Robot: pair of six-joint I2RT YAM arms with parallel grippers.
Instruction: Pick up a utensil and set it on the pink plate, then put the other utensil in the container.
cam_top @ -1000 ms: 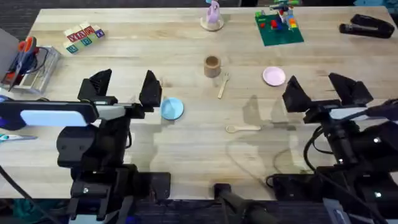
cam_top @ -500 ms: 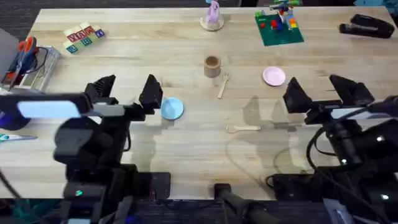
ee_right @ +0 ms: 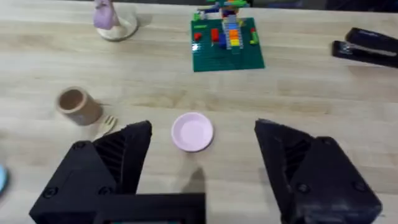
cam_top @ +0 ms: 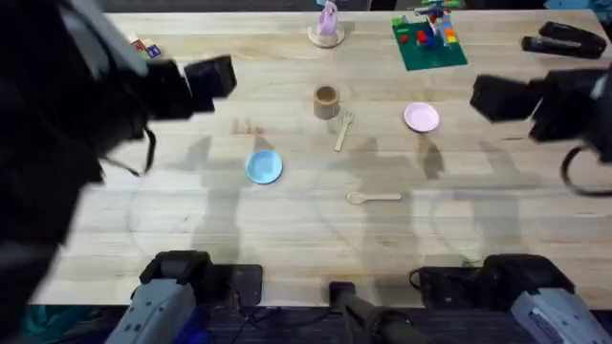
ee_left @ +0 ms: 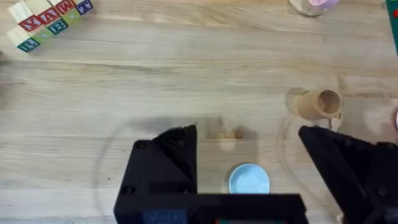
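While both of your arms are hanging high over the table, neither is touching any of the task's things. Your left gripper (ee_left: 249,158) is showing its two black fingers spread wide apart, holding nothing; in its wrist view the light-blue plate (ee_left: 249,179) is lying on the table between them. Your right gripper (ee_right: 202,155) is likewise standing wide open and empty, with the pink plate (ee_right: 192,131) sitting on the wood between its fingers in that wrist view.

From overhead, the wooden cup (cam_top: 326,99) is standing upright near the table's middle, toward the far side. The fork (cam_top: 343,131) is lying flat just beside the cup on its right, tines toward the cup, handle slanting toward your bases. The pink plate is resting bare to the right of the fork, near but apart from it. The spoon (cam_top: 374,197) is lying flat closer to you, well apart from the cup, its bowl pointing left and its handle running right.

Off-task items are sitting around the edges: letter blocks (ee_left: 46,20) at the far left, a pink figure on a round base (cam_top: 327,26), a green brick plate (cam_top: 428,38) with small builds, and a black stapler (cam_top: 564,40) at the far right.
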